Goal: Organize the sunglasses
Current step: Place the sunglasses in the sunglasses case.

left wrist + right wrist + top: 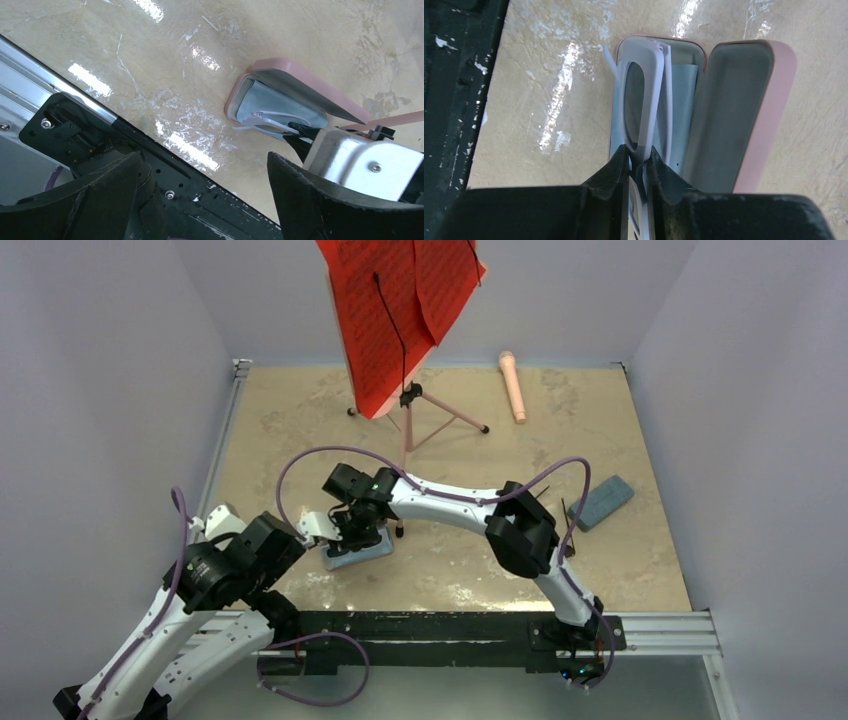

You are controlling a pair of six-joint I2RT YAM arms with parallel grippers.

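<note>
Right gripper: we see the right gripper nearly closed, its two black wedge-shaped fingers pinching the rim of the white sunglasses between them.
White sunglasses: chunky, glossy white plastic with a dark oval lens. They stand on edge inside the base half of the pink case, and one thin white arm pokes out over the rim on the side away from the lid.
Pink case: an oblong hard shell with rounded corners, hinged open. The lid lies back beside the base, showing a smooth grey inside, and a pale blue-grey lining sits under the glasses.
Left gripper: the left gripper is spread wide, and we see nothing between its thick, matte black fingers. It hangs just beside the case, apart from it.
Table: the table is tan and mottled – shiny enough to throw white glare streaks. A black metal rail runs along its near edge.
Farther off: a flat grey-blue case lies well to the right. A music stand carries red sheets on thin pink legs, and a peach-coloured rod lies near the back wall.
</note>
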